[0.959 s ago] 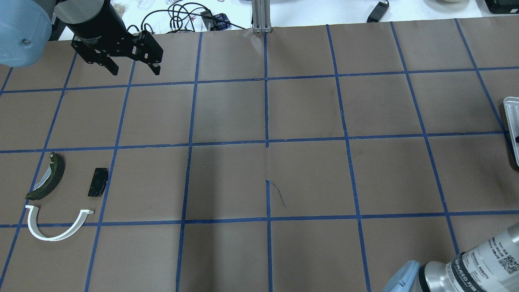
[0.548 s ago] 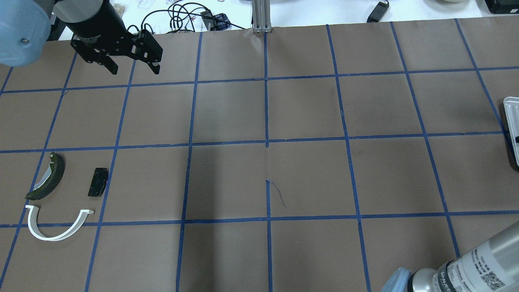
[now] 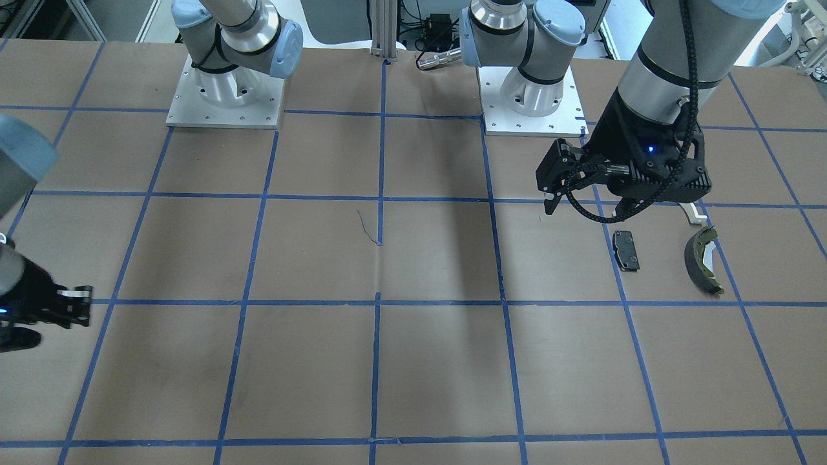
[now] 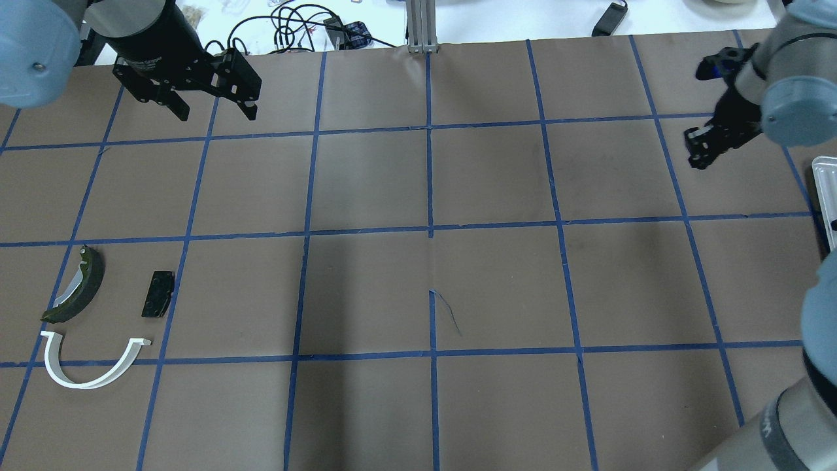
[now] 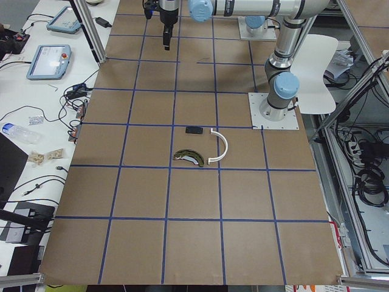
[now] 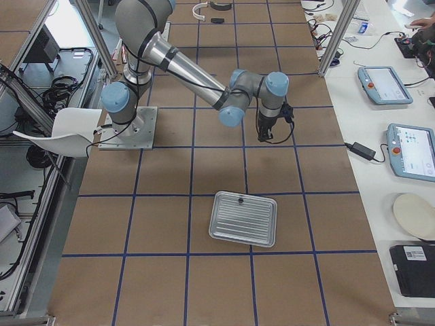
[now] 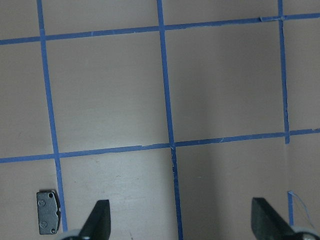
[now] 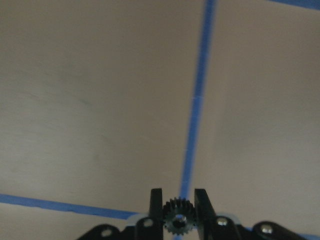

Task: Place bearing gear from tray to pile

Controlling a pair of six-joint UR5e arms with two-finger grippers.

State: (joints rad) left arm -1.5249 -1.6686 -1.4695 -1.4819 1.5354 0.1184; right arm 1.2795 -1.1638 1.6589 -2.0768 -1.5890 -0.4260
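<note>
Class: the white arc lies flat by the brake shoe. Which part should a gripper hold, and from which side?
Probably the white arc at mid-curve, from straight above: one finger inside the bend, one outside. It lies flat and the band is thin, so the middle should keep it balanced.

Robotics lab, blue-taped grid table (image 4: 497, 176), teach pendants (image 6: 384, 85), cables (image 5: 366, 180), aluminium framing (image 4: 422, 26)
</note>
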